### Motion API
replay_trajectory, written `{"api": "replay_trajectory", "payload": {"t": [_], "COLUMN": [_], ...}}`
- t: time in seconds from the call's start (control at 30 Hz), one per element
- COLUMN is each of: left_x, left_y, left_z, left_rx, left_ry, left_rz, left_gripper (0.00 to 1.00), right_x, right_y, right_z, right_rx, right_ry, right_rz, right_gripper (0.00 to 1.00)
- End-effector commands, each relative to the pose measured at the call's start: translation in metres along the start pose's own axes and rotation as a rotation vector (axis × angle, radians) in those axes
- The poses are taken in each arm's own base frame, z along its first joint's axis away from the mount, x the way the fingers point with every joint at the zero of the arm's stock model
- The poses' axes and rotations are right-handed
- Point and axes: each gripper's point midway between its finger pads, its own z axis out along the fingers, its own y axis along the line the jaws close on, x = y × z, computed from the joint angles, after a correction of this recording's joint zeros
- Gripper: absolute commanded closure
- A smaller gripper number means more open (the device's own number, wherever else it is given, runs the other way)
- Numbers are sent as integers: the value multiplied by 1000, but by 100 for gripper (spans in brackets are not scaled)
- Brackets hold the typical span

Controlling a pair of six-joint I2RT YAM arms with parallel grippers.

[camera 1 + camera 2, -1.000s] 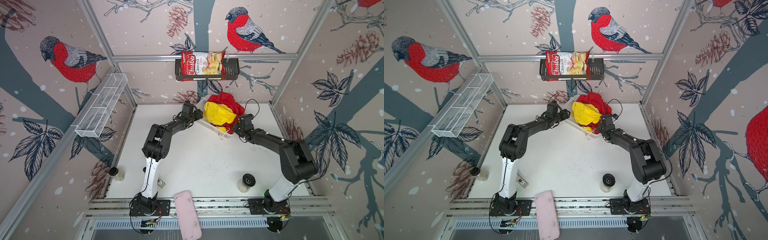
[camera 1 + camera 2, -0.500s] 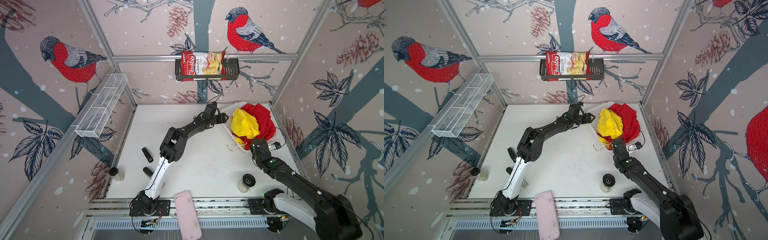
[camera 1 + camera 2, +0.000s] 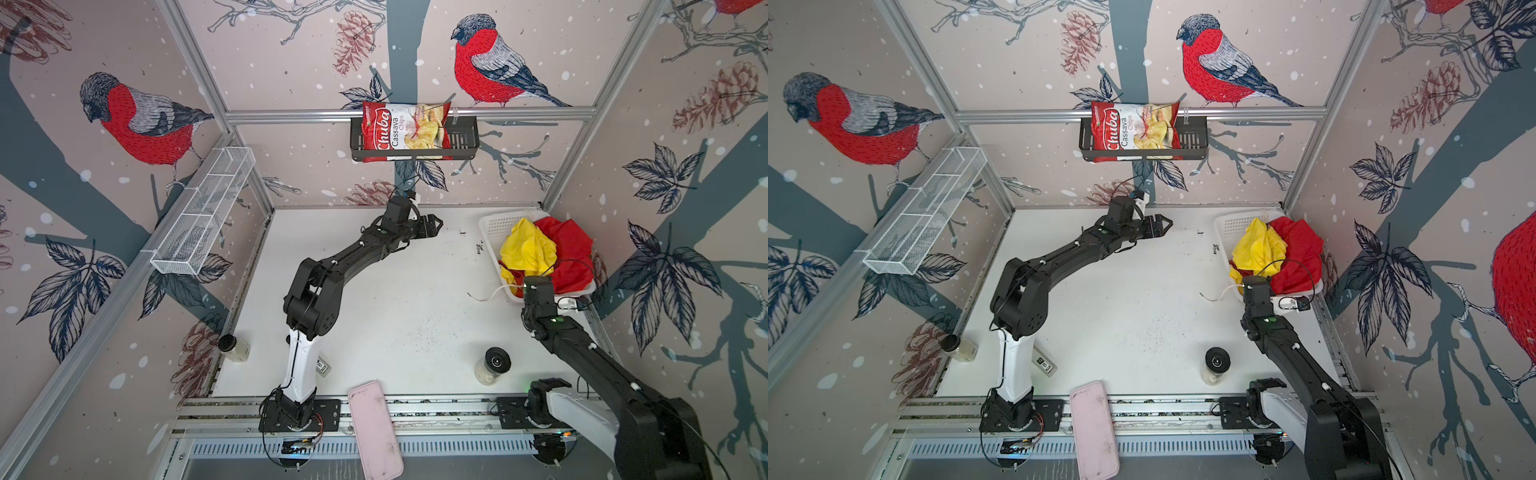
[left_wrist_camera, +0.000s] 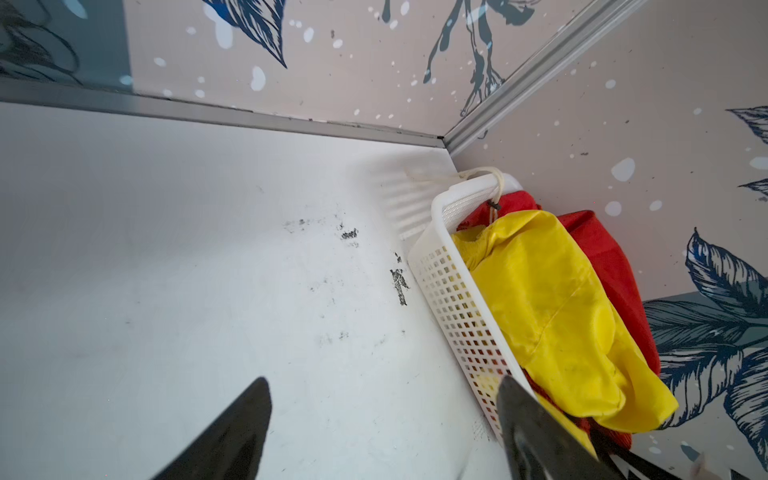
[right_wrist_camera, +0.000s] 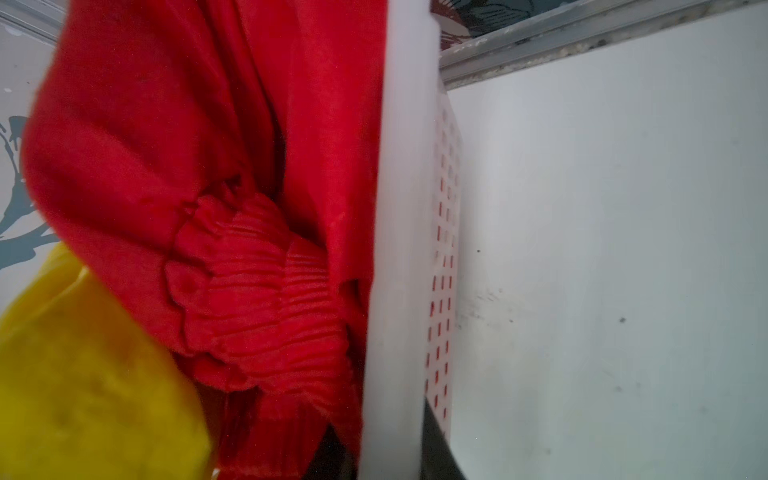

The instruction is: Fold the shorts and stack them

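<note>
**A:** In both top views, how far along?

**B:** Barely begun, I'd say. The bright yellow thin-fabric shorts point(image 3: 525, 249) and the red mesh shorts point(image 3: 571, 249) lie crumpled together in the white perforated plastic basket point(image 3: 494, 226) at the far right corner. Nothing is folded or stacked. The white tabletop point(image 3: 1133, 299) is scuffed, its middle free, with bird-print walls point(image 3: 1246, 54) around.

**A:** Left wrist view?

**B:** The left gripper point(image 4: 382, 382) gapes wide and empty, just short of the basket.

**A:** Right wrist view?

**B:** The right gripper point(image 5: 382, 465) looks clamped on the basket's rim, with red fabric beside it.
</note>
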Motion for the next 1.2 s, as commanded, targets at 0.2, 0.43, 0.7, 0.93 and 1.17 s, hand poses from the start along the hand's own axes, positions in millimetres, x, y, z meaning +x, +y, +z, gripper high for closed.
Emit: {"api": "replay_trajectory", "payload": {"t": [0.2, 0.43, 0.7, 0.93, 1.17], "left_x": [-32, -46, -62, -86, -90], "left_y": [-11, -13, -24, -21, -11], "left_z": [-21, -48, -79, -77, -72], "left_rx": [41, 7, 9, 96, 121], "left_ry": [-67, -122, -203, -181, -159], "left_rz": [-35, -27, 8, -52, -76], "left_gripper": [13, 13, 11, 12, 14], "right_x": [16, -15, -34, -8, 39], "right_y": [39, 45, 111, 161, 159], "right_z": [-11, -56, -46, 21, 82], "right_rx": [-125, -204, -163, -104, -60], "right_ry": [136, 74, 45, 174, 360], "right_rz": [-23, -235, -651, -751, -802], "right_gripper": [16, 10, 2, 2, 15]}}
